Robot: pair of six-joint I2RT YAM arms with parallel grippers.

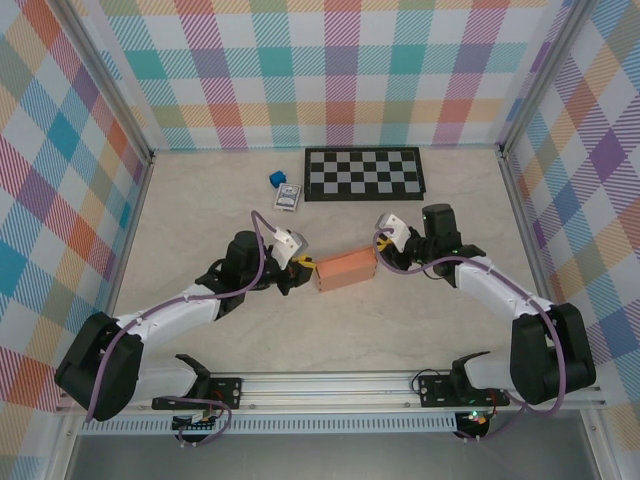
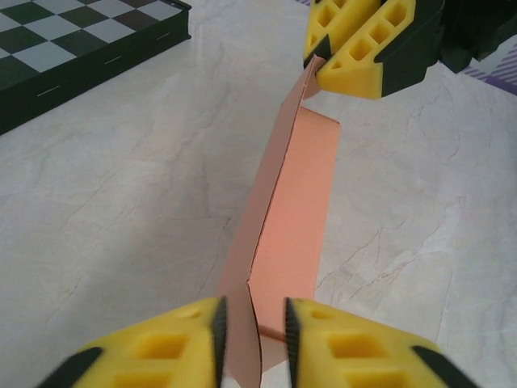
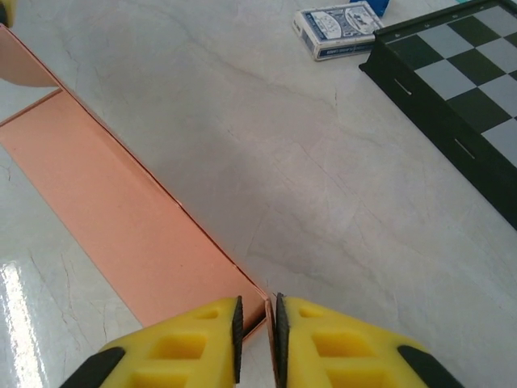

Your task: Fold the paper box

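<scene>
Salmon-orange paper box (image 1: 345, 268), one end straddled by right gripper (image 3: 257, 311); left gripper (image 2: 252, 319) straddles the other flap, grip unclear; card pack (image 3: 338, 28) print illegible.

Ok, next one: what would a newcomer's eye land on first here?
The salmon-orange paper box at mid-table, the right gripper straddling one end and the left gripper straddling the other end. Behind it, a black-and-white chessboard lies along the far edge, a card pack and blue cube at its left.

Pastel plaid walls (image 1: 340, 70) enclose a pale marbled tabletop (image 1: 200, 220).
</scene>
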